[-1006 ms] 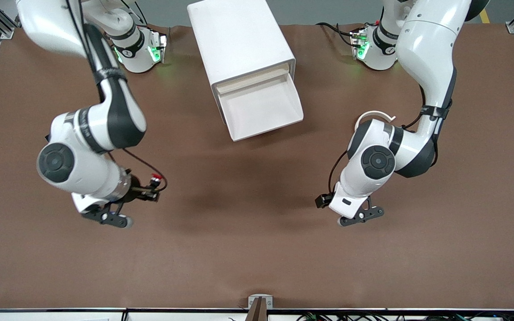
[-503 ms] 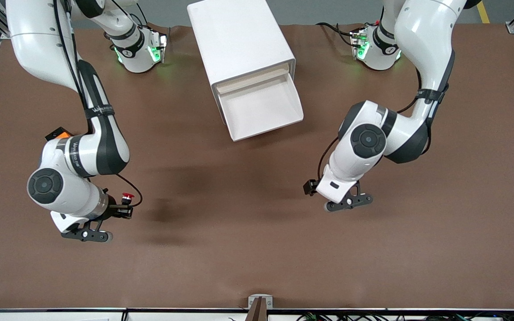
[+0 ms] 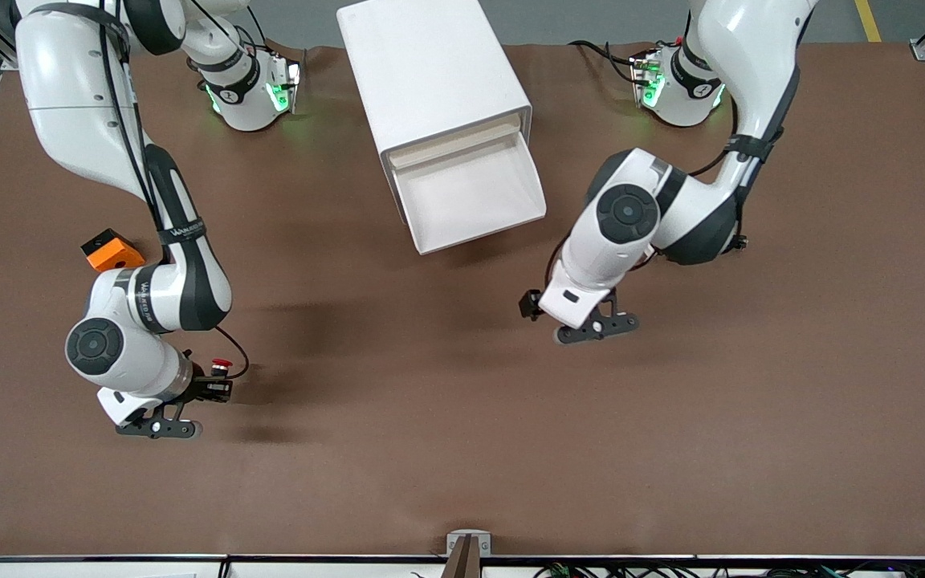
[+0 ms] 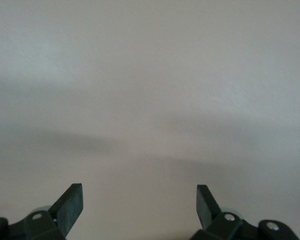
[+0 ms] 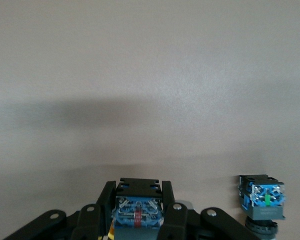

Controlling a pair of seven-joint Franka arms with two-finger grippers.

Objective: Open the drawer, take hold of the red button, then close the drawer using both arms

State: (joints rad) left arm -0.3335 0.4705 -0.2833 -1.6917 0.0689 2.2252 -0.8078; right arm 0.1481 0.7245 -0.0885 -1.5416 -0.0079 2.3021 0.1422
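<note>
The drawer [image 3: 474,197] stands pulled out of the white cabinet [image 3: 430,72], and its white tray shows nothing inside. My right gripper [image 5: 138,192] is shut on the button [image 5: 138,212], whose bluish base sits between the fingers. In the front view the button's red cap [image 3: 222,367] shows beside that hand, over bare table at the right arm's end. My left gripper [image 3: 595,331] hangs open over the table, just off the drawer's front toward the left arm's end. Its fingertips [image 4: 72,197] stand wide apart with only table between them.
An orange cube [image 3: 113,250] lies on the table at the right arm's end, farther from the front camera than the right hand. A second push button with a bluish base [image 5: 261,197] lies on the table beside the right gripper. Brown mat [image 3: 430,449] covers the table.
My right arm carried the button toward its own end of the table and the front camera, uncovering the orange cube. My left arm moved toward the drawer, still open.
</note>
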